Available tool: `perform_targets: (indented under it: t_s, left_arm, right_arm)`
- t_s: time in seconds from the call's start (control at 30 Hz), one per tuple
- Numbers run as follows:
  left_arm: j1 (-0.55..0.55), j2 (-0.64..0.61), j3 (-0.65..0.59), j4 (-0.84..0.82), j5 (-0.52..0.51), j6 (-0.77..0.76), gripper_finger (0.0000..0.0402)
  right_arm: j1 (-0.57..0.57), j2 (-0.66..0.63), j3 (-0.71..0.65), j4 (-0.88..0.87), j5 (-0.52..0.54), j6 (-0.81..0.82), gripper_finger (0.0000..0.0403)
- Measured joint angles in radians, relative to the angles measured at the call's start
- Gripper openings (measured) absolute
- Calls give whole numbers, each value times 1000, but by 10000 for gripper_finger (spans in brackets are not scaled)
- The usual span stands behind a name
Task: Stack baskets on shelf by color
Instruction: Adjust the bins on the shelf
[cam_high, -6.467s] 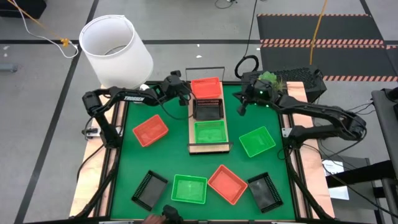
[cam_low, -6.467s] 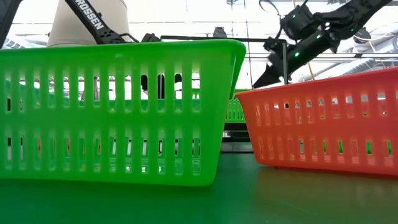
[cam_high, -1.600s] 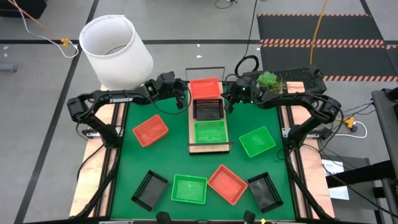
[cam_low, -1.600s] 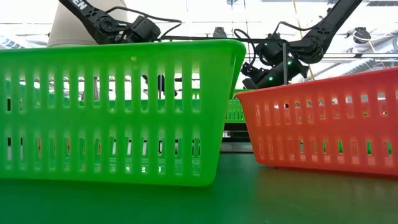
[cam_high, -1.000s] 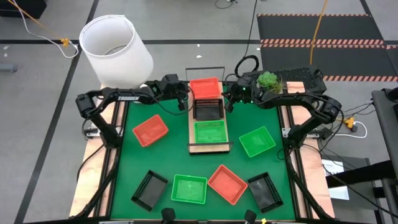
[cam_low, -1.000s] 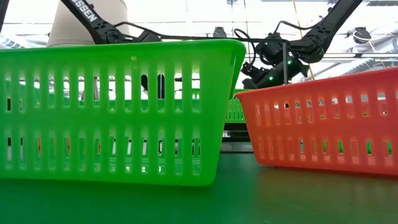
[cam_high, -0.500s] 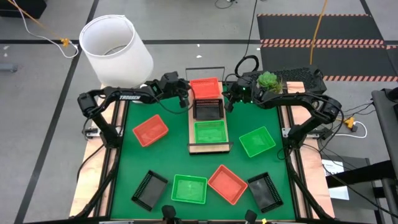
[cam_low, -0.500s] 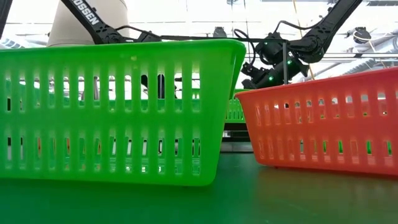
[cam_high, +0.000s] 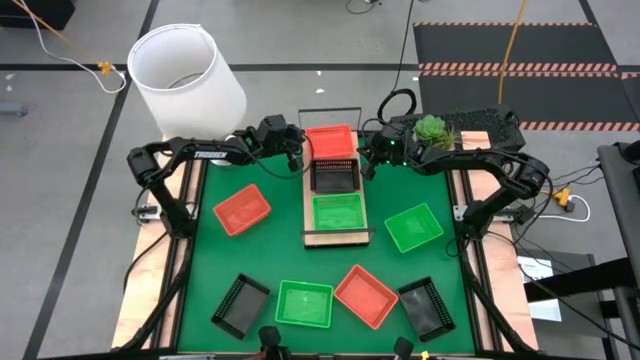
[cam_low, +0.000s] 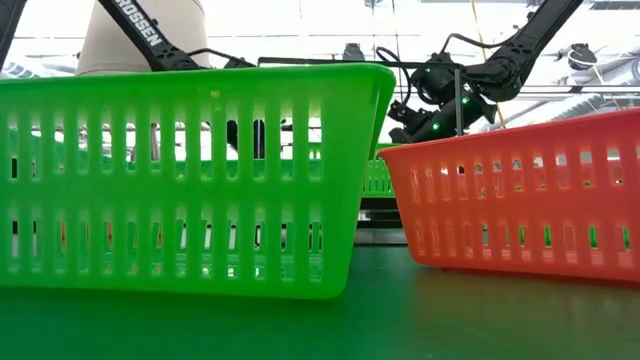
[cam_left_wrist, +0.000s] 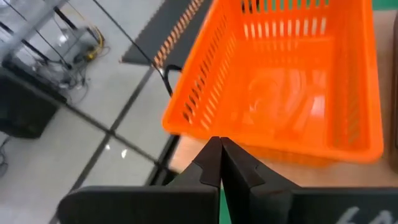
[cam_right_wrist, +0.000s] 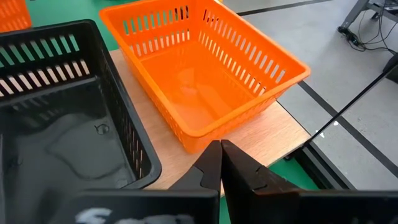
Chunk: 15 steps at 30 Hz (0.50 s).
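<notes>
The shelf (cam_high: 310, 238) lies mid-table with an orange-red basket (cam_high: 331, 143) at its far end, a black basket (cam_high: 333, 177) in the middle and a green basket (cam_high: 338, 213) at its near end. My left gripper (cam_high: 297, 157) is shut beside the orange-red basket's left wall (cam_left_wrist: 205, 93). My right gripper (cam_high: 368, 166) is shut at the shelf's right edge, pointing at the orange-red basket (cam_right_wrist: 199, 68) and the black basket (cam_right_wrist: 62, 124). Six more baskets rest on the mat. My left gripper (cam_left_wrist: 219, 163) points its shut fingertips slantwise down from the table's left at the foot of the orange-red basket's left wall (cam_left_wrist: 199, 127); I cannot tell whether it touches. My right gripper (cam_right_wrist: 221, 164) points at that basket's near right corner (cam_right_wrist: 194, 144); I cannot tell whether it touches.
Loose on the green mat (cam_high: 270, 255) lie an orange-red basket (cam_high: 242, 209), a green basket (cam_high: 413, 227), and, near the front edge, black (cam_high: 240, 304), green (cam_high: 304, 303), orange-red (cam_high: 365, 295) and black (cam_high: 426, 306) baskets. A white cylinder (cam_high: 185, 85) and a plant (cam_high: 432, 128) stand beyond the far edge.
My left gripper has stayed beside the orange-red basket on the shelf. The baskets have stayed in place.
</notes>
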Motion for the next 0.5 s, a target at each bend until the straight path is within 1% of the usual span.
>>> perform_targets:
  t_s: [0.2, 0.33, 0.43, 0.5]
  left_arm:
    - [-2, 16, 0, 48, 11, 8, 8]
    - [1, 20, 0, 44, 27, 8, 3]
    - [1, 20, -1, 42, 28, 10, 8]
    - [0, 20, -1, 50, 28, 12, 7]
  right_arm:
    - [0, 0, 0, -1, 0, 0, 0]
    - [0, 0, 0, 0, 3, 0, 0]
    - [0, 0, 0, -3, 41, -2, 0]
    - [0, 0, 0, -6, 46, -5, 0]
